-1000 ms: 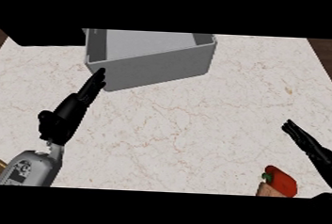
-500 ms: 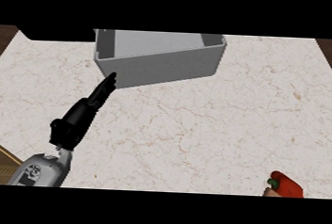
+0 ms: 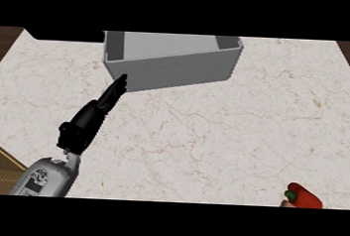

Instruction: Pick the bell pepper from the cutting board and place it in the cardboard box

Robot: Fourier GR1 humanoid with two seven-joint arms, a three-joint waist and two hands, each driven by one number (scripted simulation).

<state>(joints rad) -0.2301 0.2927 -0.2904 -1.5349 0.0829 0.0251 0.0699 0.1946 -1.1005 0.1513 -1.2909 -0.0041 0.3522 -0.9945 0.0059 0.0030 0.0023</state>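
A red bell pepper (image 3: pixel 303 196) with a green stem lies at the lower right edge of the head view; a sliver of the cutting board (image 3: pixel 286 204) shows just under it. The box (image 3: pixel 171 60) is grey, open-topped and stands at the back of the marble counter (image 3: pixel 228 137). My left hand (image 3: pixel 90 119) stretches up from the lower left, fingers straight and together, their tips close to the box's front left corner. It holds nothing. My right hand does not show.
A dark object (image 3: pixel 61 34) sits at the back left beside the box. A brown woven surface (image 3: pixel 0 169) shows at the lower left corner. Dark wood borders the counter at both top corners.
My right hand has left the view at the lower right. The view shifted, so the box and pepper sit further right and the pepper lower. The left hand kept its pose.
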